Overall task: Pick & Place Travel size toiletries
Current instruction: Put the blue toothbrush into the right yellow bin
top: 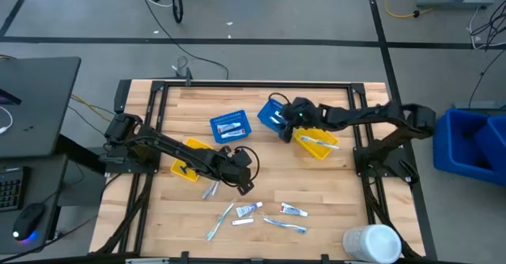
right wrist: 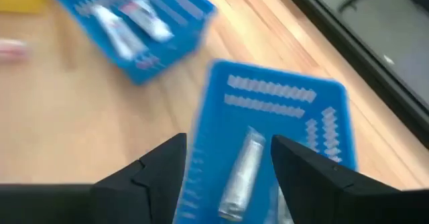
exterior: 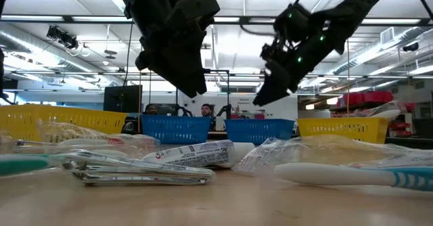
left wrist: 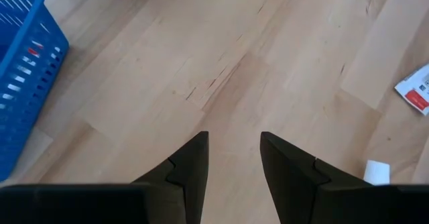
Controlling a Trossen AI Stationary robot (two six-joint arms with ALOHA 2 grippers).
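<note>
Over the tabletop (top: 332, 209): right hand (right wrist: 228, 158) spread above blue basket (right wrist: 281, 117), tube (right wrist: 242, 174) inside; left hand (left wrist: 233, 158) parted, empty; could snag basket rim lifting away.

Table (top: 332, 193): pale wood planks, smooth, faint grain. Baskets (top: 230, 126): moulded mesh plastic, blue and yellow, slightly glossy. Fingers (left wrist: 191, 177): dark matt plastic. Tubes (exterior: 196, 154): white, glossy. Toothbrush (exterior: 352, 175): smooth glossy plastic
</note>
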